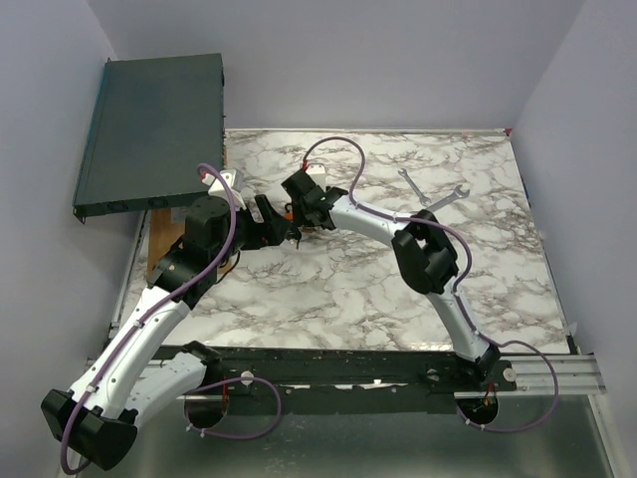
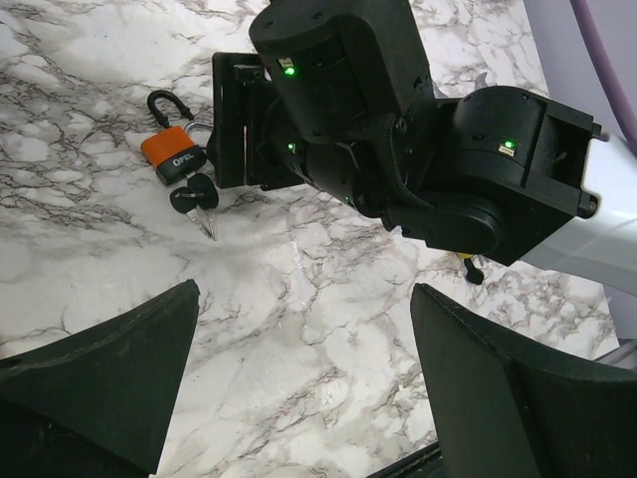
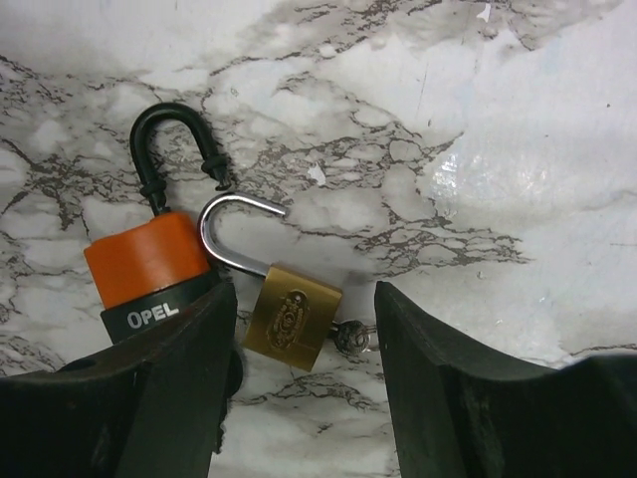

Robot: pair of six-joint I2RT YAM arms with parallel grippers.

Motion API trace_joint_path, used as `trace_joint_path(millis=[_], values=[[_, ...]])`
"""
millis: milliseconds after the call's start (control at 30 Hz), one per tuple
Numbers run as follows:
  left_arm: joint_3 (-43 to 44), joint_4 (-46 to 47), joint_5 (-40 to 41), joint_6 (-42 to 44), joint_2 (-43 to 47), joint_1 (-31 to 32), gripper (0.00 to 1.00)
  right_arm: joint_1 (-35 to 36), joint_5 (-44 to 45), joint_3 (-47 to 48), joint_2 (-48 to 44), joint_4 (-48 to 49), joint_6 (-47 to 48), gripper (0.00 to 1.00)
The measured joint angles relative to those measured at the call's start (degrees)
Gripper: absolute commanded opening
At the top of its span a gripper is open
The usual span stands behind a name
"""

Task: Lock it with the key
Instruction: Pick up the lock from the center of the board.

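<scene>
Right gripper (image 3: 304, 304), jaws spread, straddling the brass padlock (image 3: 292, 317) on the marble table (image 3: 518, 149).
The padlock lies between the fingertips with neither finger visibly pressing it. Its silver shackle (image 3: 234, 234) is swung open and points away from the gripper, and a key (image 3: 350, 337) sits at its base. An orange padlock (image 3: 149, 261), one shackle leg free, lies just beside it, partly under one finger. The left gripper (image 2: 304, 349) hovers wide open with nothing in it, facing the right wrist, both padlocks beyond its fingertips.
</scene>
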State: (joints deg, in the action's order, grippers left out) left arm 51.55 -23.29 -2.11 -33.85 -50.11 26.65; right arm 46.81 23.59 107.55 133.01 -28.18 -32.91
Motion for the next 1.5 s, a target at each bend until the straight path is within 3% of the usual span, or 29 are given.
trace_joint_path(millis=[200, 400, 633, 1033, 1233, 1500], values=[[0.0, 0.0, -0.4, 0.0, 0.0, -0.1, 0.85, 0.0, 1.2, 2.8, 2.9, -1.6, 0.2, 0.54], [0.0, 0.0, -0.6, 0.0, 0.0, -0.5, 0.85, 0.2, 1.6, 2.4, 2.8, -1.2, 0.4, 0.3], [-0.2, 0.5, -1.6, -0.4, -1.2, -0.5, 0.83, 0.2, 2.7, -6.3, -2.0, 3.7, 0.4, 0.19], [-0.7, 2.4, -5.4, -0.2, -8.5, -0.5, 0.6, 0.1, 0.1, -29.3, -18.8, 11.2, 5.1, 0.15], [-0.7, 5.9, -10.7, 5.8, -8.5, -0.5, 0.58, 0.1, -4.1, -37.3, -32.2, 13.9, 7.8, 0.15], [2.0, 13.4, -17.2, 20.1, -6.2, 1.8, 0.61, 0.1, -9.1, -38.3, -47.0, 12.9, 9.4, 0.15]])
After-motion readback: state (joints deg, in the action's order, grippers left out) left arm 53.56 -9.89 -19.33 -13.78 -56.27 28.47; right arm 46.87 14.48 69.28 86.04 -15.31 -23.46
